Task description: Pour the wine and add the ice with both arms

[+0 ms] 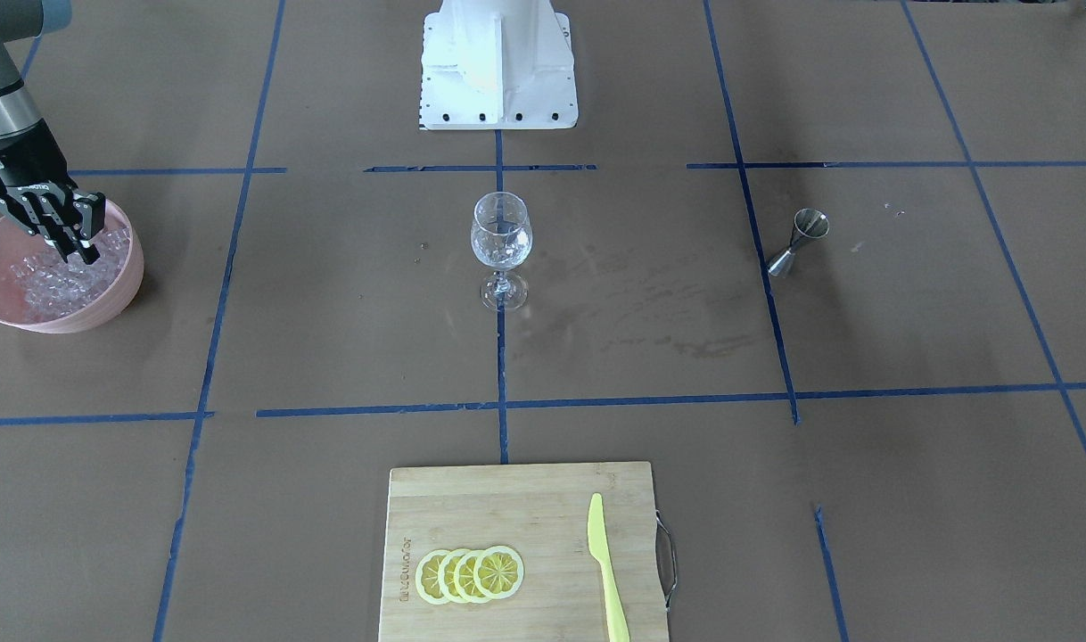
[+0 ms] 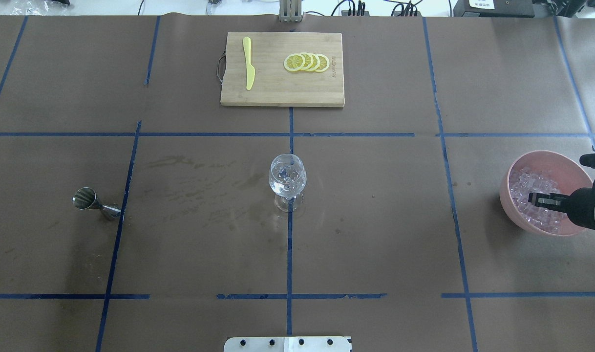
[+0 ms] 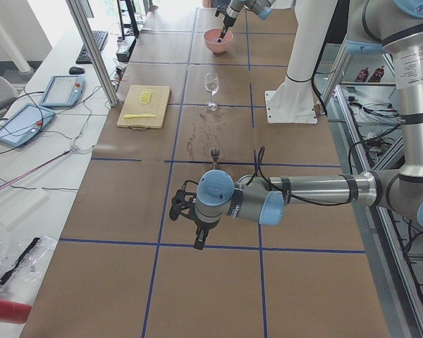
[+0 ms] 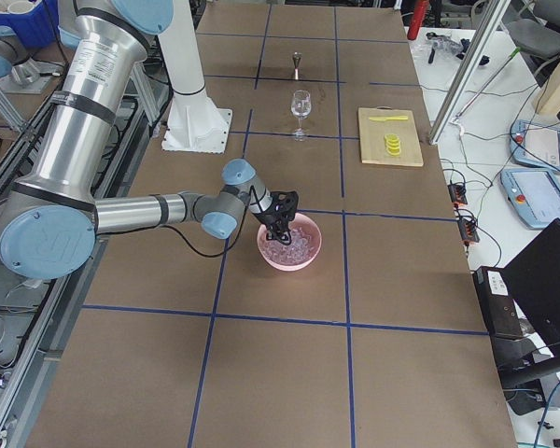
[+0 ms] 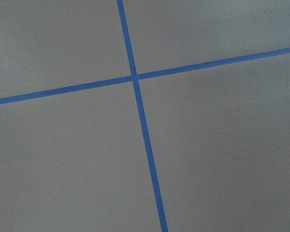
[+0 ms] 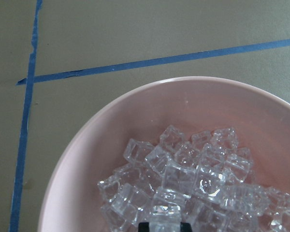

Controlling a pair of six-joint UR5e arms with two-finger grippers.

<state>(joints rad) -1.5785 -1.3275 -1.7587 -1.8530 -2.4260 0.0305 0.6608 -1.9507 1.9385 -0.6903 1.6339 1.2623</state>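
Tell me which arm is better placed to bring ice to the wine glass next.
Right, likely. The right claw is down in the pink bowl among the ice; the left claw hangs over the table, far from bowl and wine glass.

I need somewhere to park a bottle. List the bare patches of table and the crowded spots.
Bare: between the jigger and the wine glass; between the glass and the pink bowl; the row nearest the white base. Crowded: the bowl, where the right gripper sits in the ice.
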